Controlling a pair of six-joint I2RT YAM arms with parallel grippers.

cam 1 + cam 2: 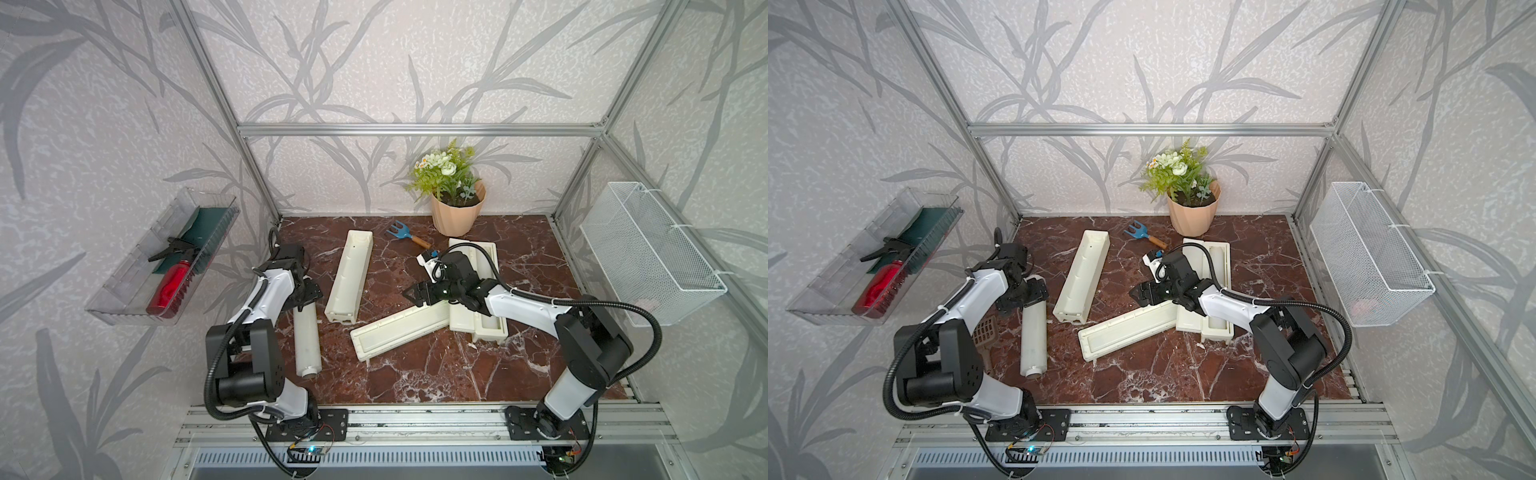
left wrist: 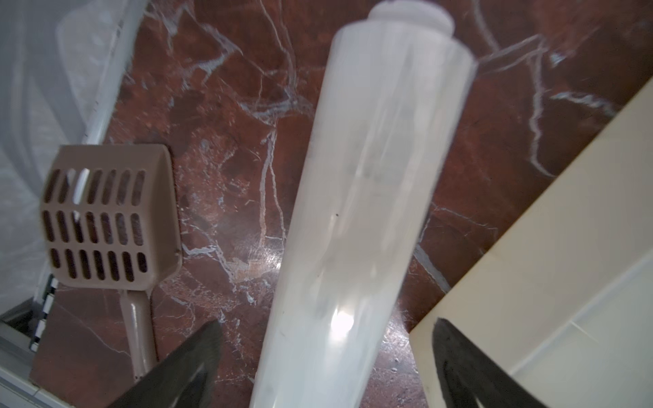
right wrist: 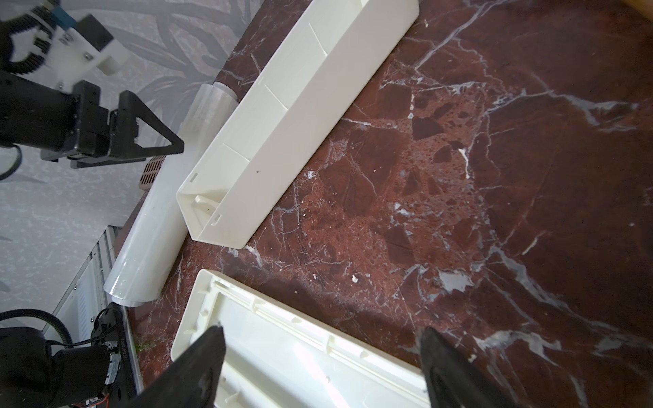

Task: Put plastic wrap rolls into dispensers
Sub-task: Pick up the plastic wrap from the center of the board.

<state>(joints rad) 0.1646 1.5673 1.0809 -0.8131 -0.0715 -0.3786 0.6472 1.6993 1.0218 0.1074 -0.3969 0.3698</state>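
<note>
Nearest me, on the left of the counter point(image 1: 415, 374), one plastic wrap roll point(image 1: 307, 340) lies flat, running near to far, outside any box. My left tool point(image 2: 327, 323) hangs over its far end with the jaws wide. One finger sits on each side of the roll with a gap showing on both, so it grips nothing.

Just right of that roll, toward the middle, a loose lid point(image 1: 395, 332) lies inner face up, apart from its box. My right tool point(image 3: 321, 331) hovers over the right part of that lid, jaws also wide and empty.

Farther back, just beside the roll, the left dispenser point(image 1: 349, 274) sits as an open trough with nothing in it. On the right, the other dispenser point(image 1: 460, 318) lies with its lid swung open, partly under my right arm, and a second roll point(image 1: 484, 254) shows inside its trough. Beyond both, a hand rake point(image 1: 399, 233) and a flower pot point(image 1: 455, 216) stand at the far edge, no part of the job.

I judge the job about half done: one roll is housed, though its lid is not yet shut. What is left, as I read it, is to close on the near roll, lay it in the empty trough, then see to both lids.
</note>
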